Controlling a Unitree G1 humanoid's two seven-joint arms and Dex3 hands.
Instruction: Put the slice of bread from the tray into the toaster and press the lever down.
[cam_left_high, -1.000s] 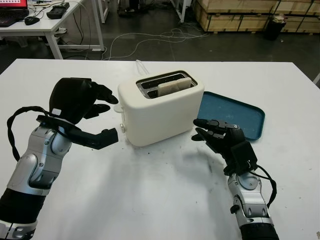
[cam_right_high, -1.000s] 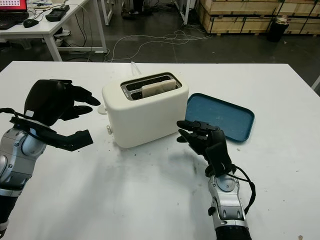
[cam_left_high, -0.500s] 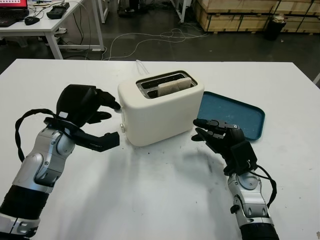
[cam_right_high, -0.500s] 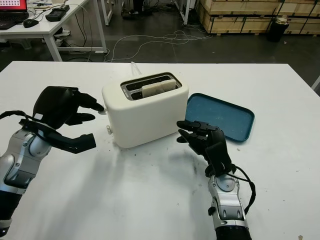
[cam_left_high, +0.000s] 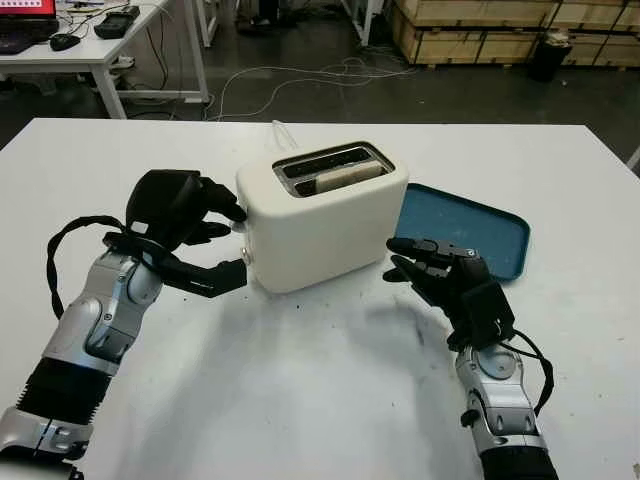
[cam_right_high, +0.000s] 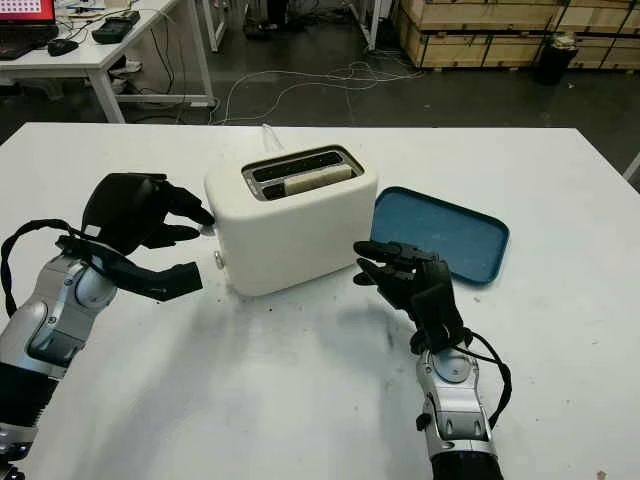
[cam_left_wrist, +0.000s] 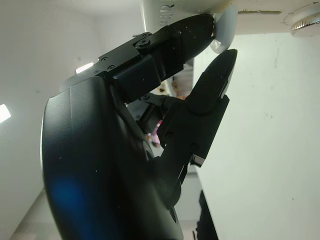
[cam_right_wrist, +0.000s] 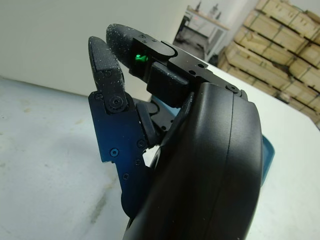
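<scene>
Left robot hand (cam_left_high: 190, 215) at the toaster's (cam_left_high: 322, 215) end face, fingertips (cam_left_wrist: 200, 25) pressing the pale lever (cam_left_wrist: 225, 22), nothing gripped. Compared with a second ago: hand moved in from beside the toaster, bread slice (cam_left_high: 345, 178) sunk from standing proud to nearly level with the slot rim. Likely meaning: lever going down, task almost complete. Bread on edge in the nearer slot, long axis along the slot, parallel to the toaster's length. Blue tray (cam_left_high: 470, 230) on the tabletop (cam_left_high: 300, 380). Right robot hand (cam_left_high: 450, 280) open, near the tray.

toaster (cam_left_high: 322, 222) mid-table; tray (cam_left_high: 470, 228) just beside
</scene>
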